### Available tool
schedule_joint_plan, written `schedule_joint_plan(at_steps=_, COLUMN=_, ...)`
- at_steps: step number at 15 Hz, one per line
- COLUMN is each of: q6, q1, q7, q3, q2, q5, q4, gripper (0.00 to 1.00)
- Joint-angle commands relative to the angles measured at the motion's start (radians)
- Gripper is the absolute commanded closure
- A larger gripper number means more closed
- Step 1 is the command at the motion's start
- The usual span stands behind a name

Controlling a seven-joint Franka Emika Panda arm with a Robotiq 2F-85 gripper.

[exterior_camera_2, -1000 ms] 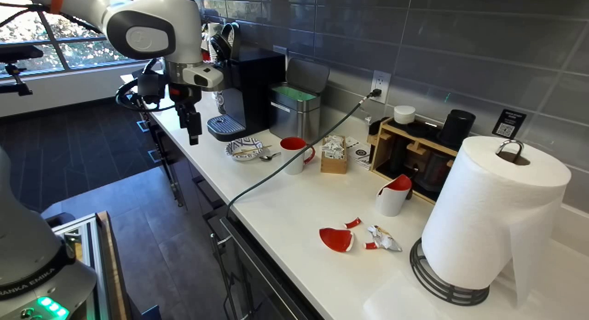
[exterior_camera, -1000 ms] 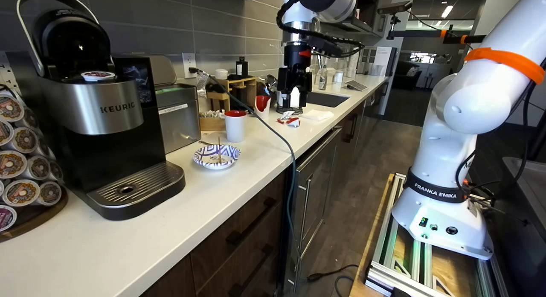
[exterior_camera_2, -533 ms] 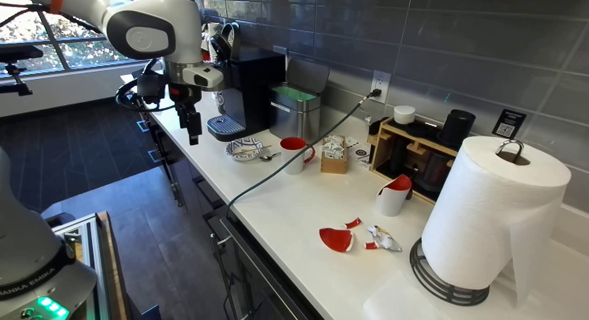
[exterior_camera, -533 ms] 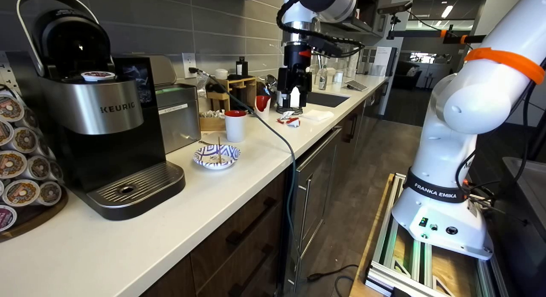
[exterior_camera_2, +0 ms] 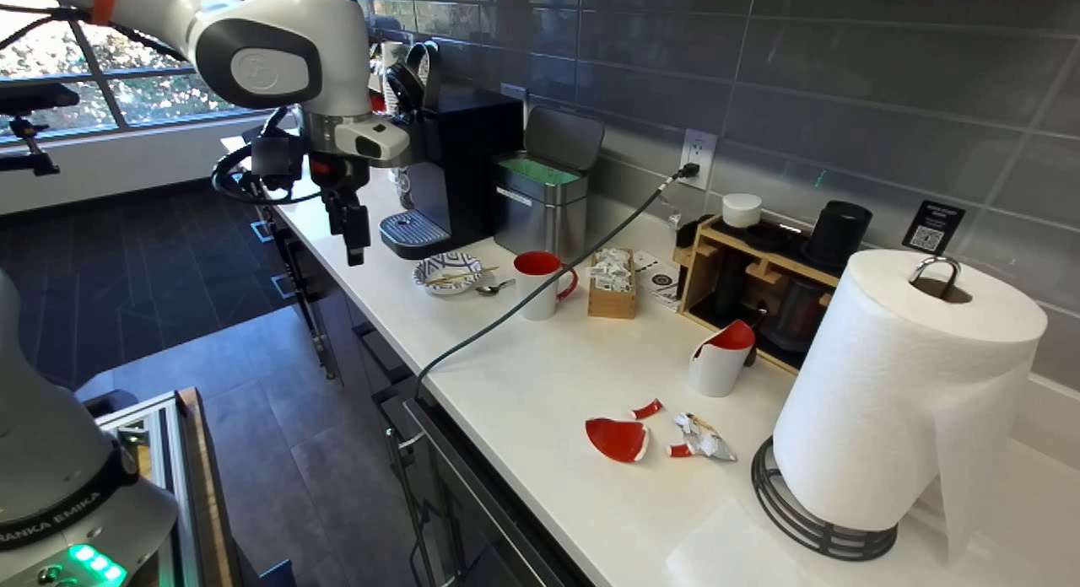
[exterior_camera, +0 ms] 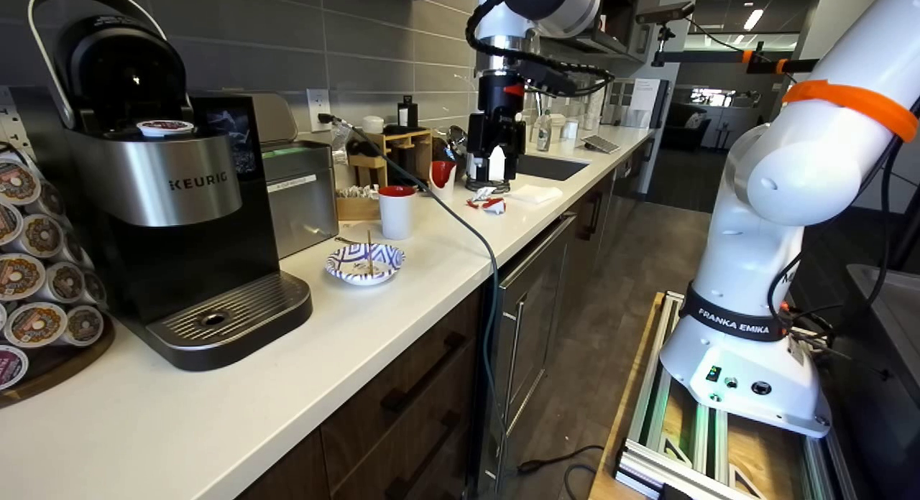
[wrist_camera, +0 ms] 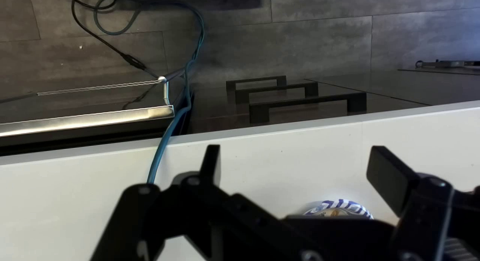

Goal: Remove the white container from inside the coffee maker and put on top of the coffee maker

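The white container (exterior_camera: 165, 128) is a small pod-like cup with a printed lid. It sits in the open head of the coffee maker (exterior_camera: 172, 180) in an exterior view. The coffee maker also shows in an exterior view (exterior_camera_2: 472, 157), its lid and handle raised; the cup is not visible there. My gripper (exterior_camera: 496, 171) hangs pointing down, well apart from the coffee maker. It also shows near the counter's front edge in an exterior view (exterior_camera_2: 355, 251). In the wrist view my gripper (wrist_camera: 294, 163) has its fingers wide apart with nothing between them. The cup is out of the wrist view.
A patterned dish (exterior_camera: 365, 264) with sticks stands before the coffee maker. A metal bin (exterior_camera_2: 540, 203), red-lined mug (exterior_camera_2: 537, 288) and pod rack (exterior_camera: 43, 270) are near. A cord (exterior_camera_2: 506, 313) crosses the counter. Broken red-white pieces (exterior_camera_2: 618, 439) and a paper-towel roll (exterior_camera_2: 911, 385) lie farther along.
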Motion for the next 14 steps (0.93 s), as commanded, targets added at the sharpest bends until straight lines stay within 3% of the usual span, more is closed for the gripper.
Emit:
schedule_joint_plan(at_steps=1, q6=0.009, q1=0.023, q7=0.141, q3=0.064, q2=-0.060, q5=0.068, q4=0.004, gripper=0.00)
schedule_joint_plan(at_steps=4, q6=0.064, q1=0.051, q7=0.342, q3=0.162, q2=-0.124, q5=0.137, q4=0.036, gripper=0.00)
schedule_joint_plan(at_steps=7, q6=0.191, q1=0.073, q7=0.484, q3=0.283, q2=-0.150, q5=0.123, q4=0.087, gripper=0.00)
schedule_joint_plan(at_steps=10, q6=0.258, q1=0.070, q7=0.524, q3=0.433, q2=-0.081, q5=-0.016, q4=0.205, gripper=0.00)
schedule_joint_plan(at_steps=14, q6=0.307, q1=0.008, q7=0.593, q3=0.614, q2=0.060, q5=-0.283, q4=0.358, gripper=0.00)
